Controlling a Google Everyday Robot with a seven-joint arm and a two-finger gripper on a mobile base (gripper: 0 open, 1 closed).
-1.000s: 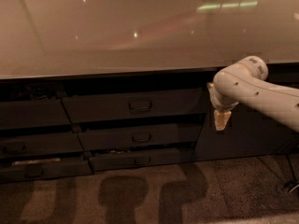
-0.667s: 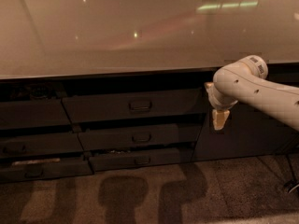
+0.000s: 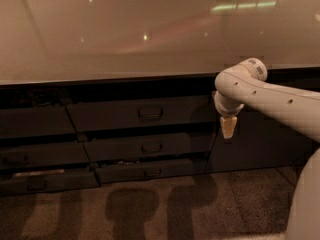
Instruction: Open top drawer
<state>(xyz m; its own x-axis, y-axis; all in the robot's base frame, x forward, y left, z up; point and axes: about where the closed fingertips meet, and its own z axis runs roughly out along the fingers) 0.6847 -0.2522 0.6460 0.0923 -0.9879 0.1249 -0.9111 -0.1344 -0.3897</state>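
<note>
Camera view is showing the cream two-finger gripper (image 3: 228, 127) hanging tip-down from the white jointed arm (image 3: 272, 96); whether it is open or closed cannot be told. It is hovering before the dark cabinet door (image 3: 260, 146), probably staging for a sideways reach. To its left, at about its own height, the wide dark grey top drawer (image 3: 107, 115) is sitting apparently closed, with its small rectangular loop handle (image 3: 150, 113) well apart from the gripper. The arm is slanting in from the right edge, with its wrist bending downward.

The glossy table (image 3: 125, 39) top mirrors lights. The top drawer (image 3: 110, 115) front is matt dark grey. The pale gripper (image 3: 228, 127), centre right, ends a smooth, white, plastic-looking arm (image 3: 280, 101). The floor (image 3: 150, 211) looks coarse.
</note>
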